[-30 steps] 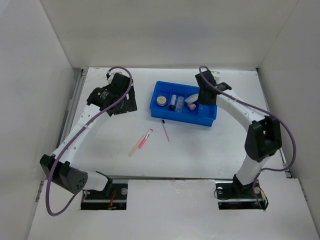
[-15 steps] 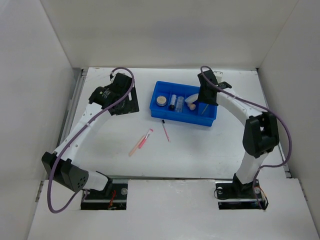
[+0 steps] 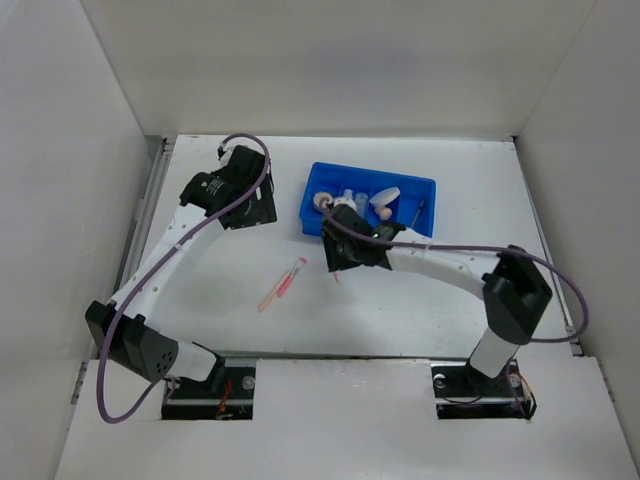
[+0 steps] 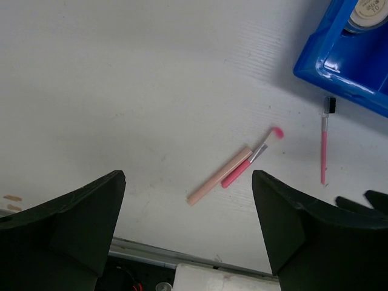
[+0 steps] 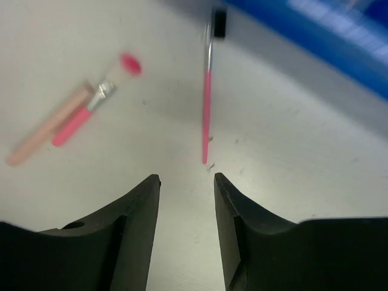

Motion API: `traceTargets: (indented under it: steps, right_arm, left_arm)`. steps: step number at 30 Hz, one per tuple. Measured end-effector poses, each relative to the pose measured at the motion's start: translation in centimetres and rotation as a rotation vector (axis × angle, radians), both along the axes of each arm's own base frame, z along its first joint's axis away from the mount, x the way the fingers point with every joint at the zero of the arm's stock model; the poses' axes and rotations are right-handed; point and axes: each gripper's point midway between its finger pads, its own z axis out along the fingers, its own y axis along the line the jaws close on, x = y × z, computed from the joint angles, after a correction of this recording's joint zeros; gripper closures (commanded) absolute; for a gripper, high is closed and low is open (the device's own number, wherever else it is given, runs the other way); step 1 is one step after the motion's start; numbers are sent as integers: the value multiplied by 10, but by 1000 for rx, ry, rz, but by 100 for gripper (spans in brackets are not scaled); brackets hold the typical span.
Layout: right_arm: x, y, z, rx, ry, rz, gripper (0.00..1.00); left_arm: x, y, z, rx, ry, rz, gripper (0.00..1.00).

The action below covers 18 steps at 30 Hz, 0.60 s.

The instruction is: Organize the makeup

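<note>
- The white table is carrying everything, with both arms reaching out over it from its near edge.
- The right arm is stretching low and leftward across the middle of the table. The left arm is arching up towards the far left.
- The blue tray is sitting at the far centre, and most of the makeup is lying inside it.
- The left gripper is hanging high over the table, left of the tray. Its fingers are spreading wide with nothing between them.
- The right gripper is hovering just in front of the tray's near wall. Its fingers are standing a little apart, empty.
- The round beige compact is resting at the tray's left end.
- The cream puff is lying tilted further right, with the peach sponge just in front of it.
- The clear tube is lying between the compact and the sponge.
- A beige stick and a pink brush are lying side by side, touching, on the bare table well apart from the tray.
- A thin pink stick with a dark head is lying on the table just outside the tray, its near tip pointing at the gap between the right gripper's fingers.
- A thin dark stick is lying in the tray's right end.
</note>
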Motion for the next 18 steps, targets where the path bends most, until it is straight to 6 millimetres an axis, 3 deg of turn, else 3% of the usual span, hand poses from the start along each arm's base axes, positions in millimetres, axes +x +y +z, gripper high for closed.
traceTargets:
  steps: [3,7,11,18]
  right_arm:
    - [-18,9,-45,-67,92,34,54]
    - [-19,11,-76,-116,143,23,59]
    - [-10,19,-93,-144,148,-3,63]
    - [-1,26,-95,-141,120,-49,75]
  left_arm:
    - [1,2,1,2,-9,16,17]
    - [1,2,2,4,-12,21,17]
    - [2,4,3,12,-16,27,17]
    - [1,6,3,19,-16,30,17]
